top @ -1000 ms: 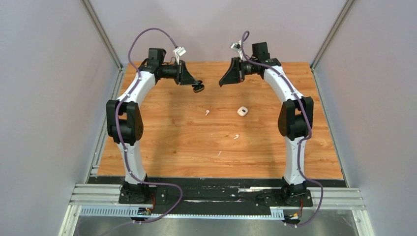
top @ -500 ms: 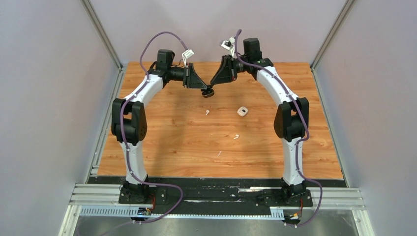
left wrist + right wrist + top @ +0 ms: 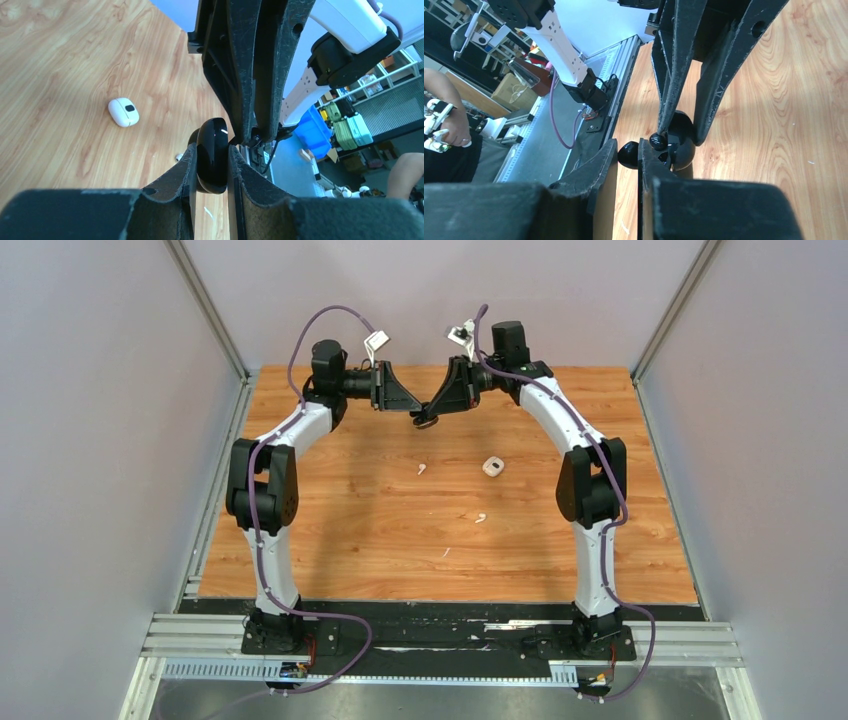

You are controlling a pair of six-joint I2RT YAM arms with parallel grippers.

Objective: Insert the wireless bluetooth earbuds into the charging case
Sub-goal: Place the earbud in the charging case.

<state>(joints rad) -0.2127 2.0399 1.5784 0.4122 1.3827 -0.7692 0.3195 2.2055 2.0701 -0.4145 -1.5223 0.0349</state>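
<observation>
I've got the left gripper [image 3: 212,152] clamped on the black charging case [image 3: 212,162], up over the table [image 3: 340,530] at its far side. Right gripper [image 3: 627,146] (jaws nearly together) pinches a black earbud [image 3: 628,155] just beside that case.

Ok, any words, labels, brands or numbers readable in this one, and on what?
None can be read.
Black charging case in the left pincer: plain, no lettering.
Black earbud in the right pincer: no marking visible.
White case on the table: only a dark mark.
Background bins: too blurred.
</observation>
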